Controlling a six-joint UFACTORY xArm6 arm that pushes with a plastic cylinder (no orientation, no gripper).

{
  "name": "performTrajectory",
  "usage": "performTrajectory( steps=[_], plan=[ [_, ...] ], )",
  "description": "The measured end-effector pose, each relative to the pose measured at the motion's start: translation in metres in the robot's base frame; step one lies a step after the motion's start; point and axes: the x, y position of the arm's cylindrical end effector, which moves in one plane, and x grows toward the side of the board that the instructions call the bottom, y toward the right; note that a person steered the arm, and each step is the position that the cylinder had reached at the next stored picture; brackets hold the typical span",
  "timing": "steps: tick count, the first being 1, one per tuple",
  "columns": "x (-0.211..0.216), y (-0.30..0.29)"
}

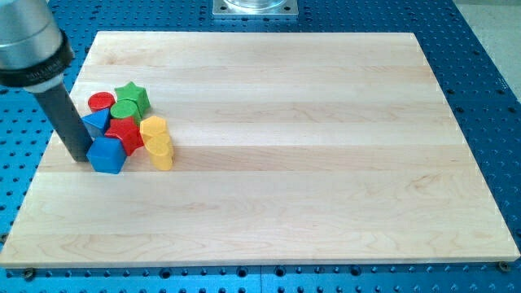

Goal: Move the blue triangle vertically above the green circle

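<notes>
Camera view: my tip, bare rod grasping nothing, is beside blue cube; approach step. Next: push toward view's top, past green circle.

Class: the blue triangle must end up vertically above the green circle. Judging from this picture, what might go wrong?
1. My tip touches the blue cube, so pushing may shift that instead of the blue triangle.
2. The green circle sits packed among the red cylinder and green star; a shove could move them all.
</notes>
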Motion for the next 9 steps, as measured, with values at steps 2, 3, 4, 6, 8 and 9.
performTrajectory(
  steps=[2, 3, 4, 6, 8, 9],
  plan=[
    [-0.036, 0.063],
    [-0.05, 0.073],
    [-0.063, 0.059],
    [-0.133, 0.092],
    [-0.218, 0.101],
    [-0.224, 0.059]
  ],
)
